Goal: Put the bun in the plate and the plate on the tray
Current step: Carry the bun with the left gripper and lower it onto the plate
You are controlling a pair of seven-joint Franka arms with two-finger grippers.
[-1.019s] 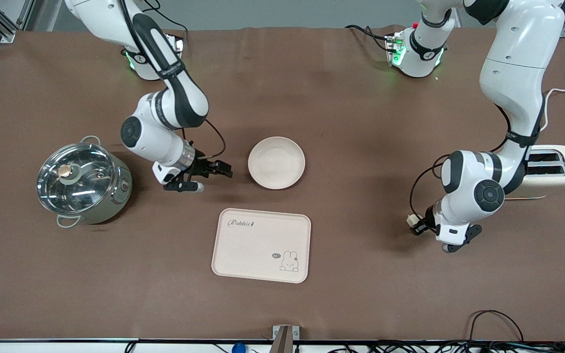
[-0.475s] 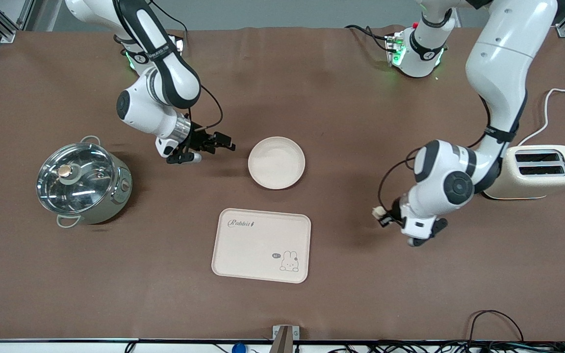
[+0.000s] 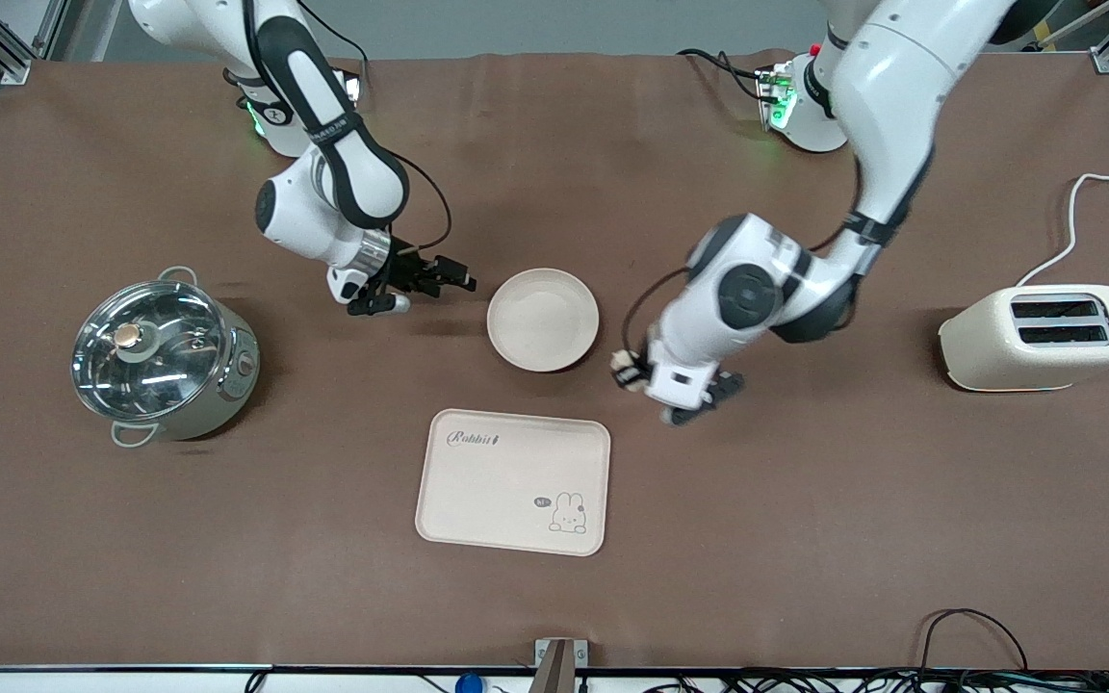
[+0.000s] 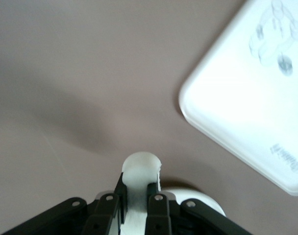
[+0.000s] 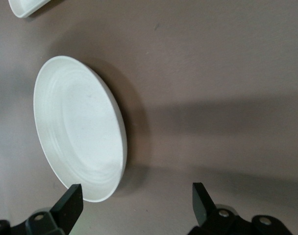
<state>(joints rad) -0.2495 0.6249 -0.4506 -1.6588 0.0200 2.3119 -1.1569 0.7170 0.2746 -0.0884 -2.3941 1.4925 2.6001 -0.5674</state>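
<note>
The plate lies empty mid-table, and the tray lies nearer the front camera than it. My left gripper is shut on the bun and holds it above the table beside the plate's rim, toward the left arm's end. In the left wrist view the bun sticks out between the fingers of the gripper, with the tray at the upper right. My right gripper is open and empty beside the plate, toward the right arm's end. The right wrist view shows that gripper, the plate and a tray corner.
A steel pot with a glass lid stands toward the right arm's end. A cream toaster with a white cord stands toward the left arm's end.
My left arm has swung the bun from near the toaster across to the plate's edge. My right gripper has moved away from the front camera and then closer to the plate.
</note>
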